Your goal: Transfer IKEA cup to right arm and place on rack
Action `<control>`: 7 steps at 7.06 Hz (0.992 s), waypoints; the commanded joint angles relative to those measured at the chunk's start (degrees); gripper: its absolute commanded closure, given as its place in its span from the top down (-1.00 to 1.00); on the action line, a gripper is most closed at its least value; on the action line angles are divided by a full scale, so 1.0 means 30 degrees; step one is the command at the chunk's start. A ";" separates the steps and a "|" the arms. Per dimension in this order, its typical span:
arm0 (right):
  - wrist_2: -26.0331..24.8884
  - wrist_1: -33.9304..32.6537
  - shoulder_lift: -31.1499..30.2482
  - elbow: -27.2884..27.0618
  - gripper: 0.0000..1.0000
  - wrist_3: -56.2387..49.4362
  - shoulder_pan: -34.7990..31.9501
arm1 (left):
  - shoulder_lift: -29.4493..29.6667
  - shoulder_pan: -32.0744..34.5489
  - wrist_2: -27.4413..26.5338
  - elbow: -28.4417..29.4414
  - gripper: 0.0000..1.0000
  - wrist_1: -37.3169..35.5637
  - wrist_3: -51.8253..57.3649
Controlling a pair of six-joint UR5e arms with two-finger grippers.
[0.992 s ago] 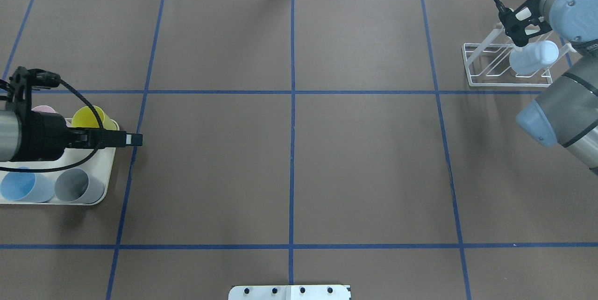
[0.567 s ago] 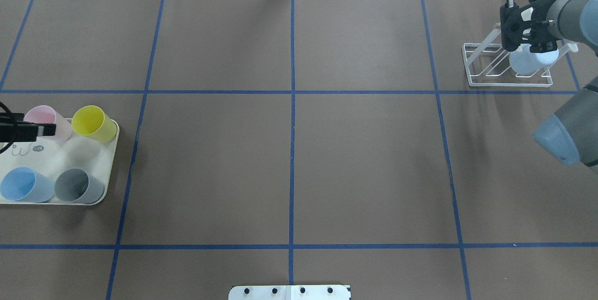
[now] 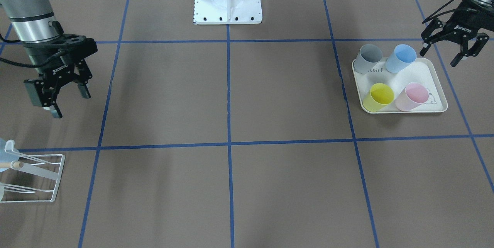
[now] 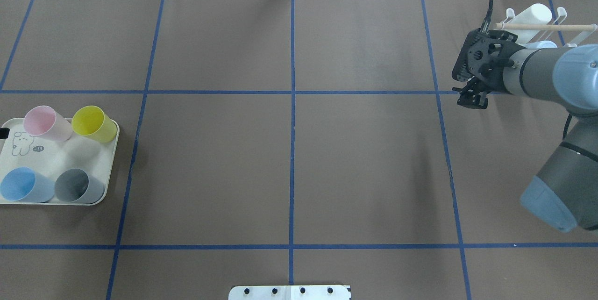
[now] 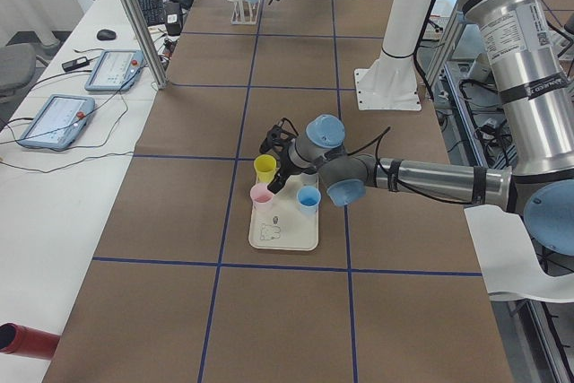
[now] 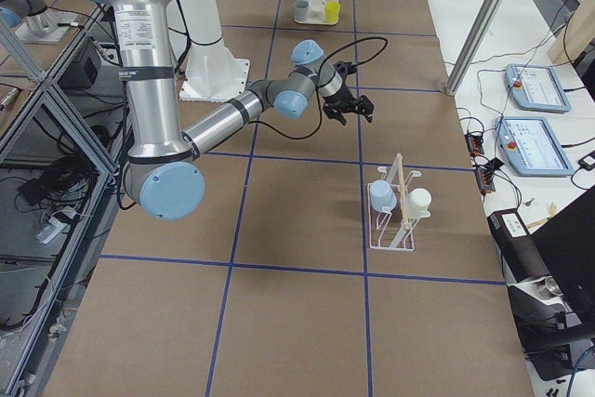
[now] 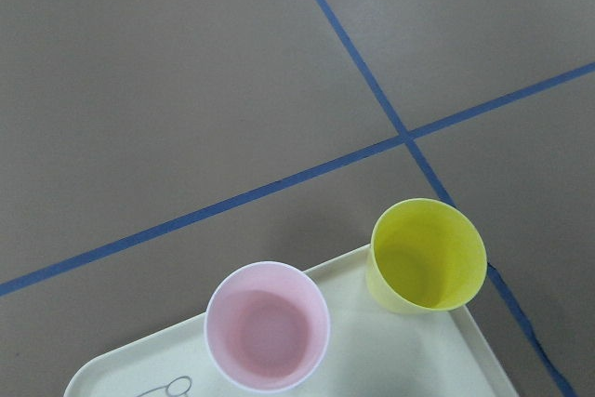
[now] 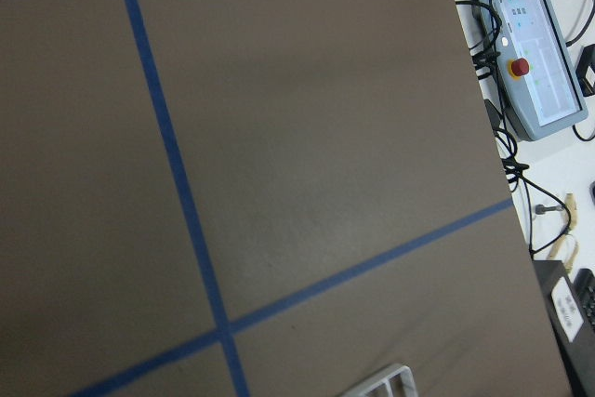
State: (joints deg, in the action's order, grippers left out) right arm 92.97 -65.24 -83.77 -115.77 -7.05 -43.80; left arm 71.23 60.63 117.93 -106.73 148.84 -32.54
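Wide and empty, the right end effector [image 3: 69, 103] has pulled clear of the rack [image 6: 390, 246], leaving the pale blue cup [image 6: 379, 195] resting there; the left end effector [image 3: 439, 58], also wide, has retreated, so placement looks done.

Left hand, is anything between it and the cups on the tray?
Nothing visible is in the way. The left hand hangs open off the tray's outer side, touching no cup. The blue cup and pink cup are the nearest to it, with only bare tray on that side.
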 commanded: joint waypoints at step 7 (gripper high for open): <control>0.0065 -0.0198 0.1789 -0.0904 0.99 0.6248 0.2997 | 0.3797 -0.0052 -0.0433 0.5134 0.46 0.0978 -0.2161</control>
State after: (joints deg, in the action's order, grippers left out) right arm 93.16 -65.83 -78.45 -118.46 11.64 -34.84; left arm 82.53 60.47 116.91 -92.74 151.10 -39.07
